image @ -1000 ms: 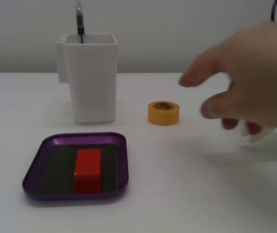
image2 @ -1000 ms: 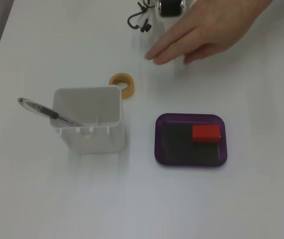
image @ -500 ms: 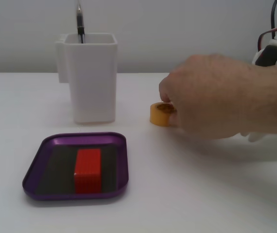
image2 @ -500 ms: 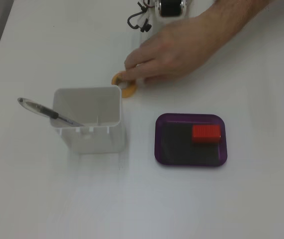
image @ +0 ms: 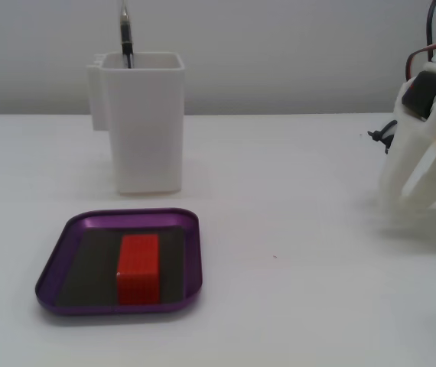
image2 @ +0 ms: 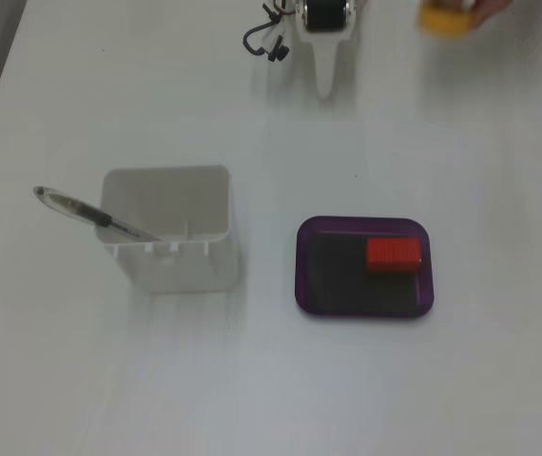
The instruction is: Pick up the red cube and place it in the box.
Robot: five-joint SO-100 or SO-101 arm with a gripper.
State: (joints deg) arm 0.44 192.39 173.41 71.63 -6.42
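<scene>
Both fixed views are showing us the cube point(image2: 394, 255) lying inside the box point(image2: 307, 285), well apart from our parked gripper point(image2: 325, 84), whose opening we cannot tell.

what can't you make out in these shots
- End effector: white on white in a fixed view from above, blurred at the right edge in the other; open or shut is unclear.
- Yellow tape roll: a motion-blurred smear at the top edge.
- Hand: cut off by the top edge.
- Pen: its lower part is hidden inside the white container.
</scene>
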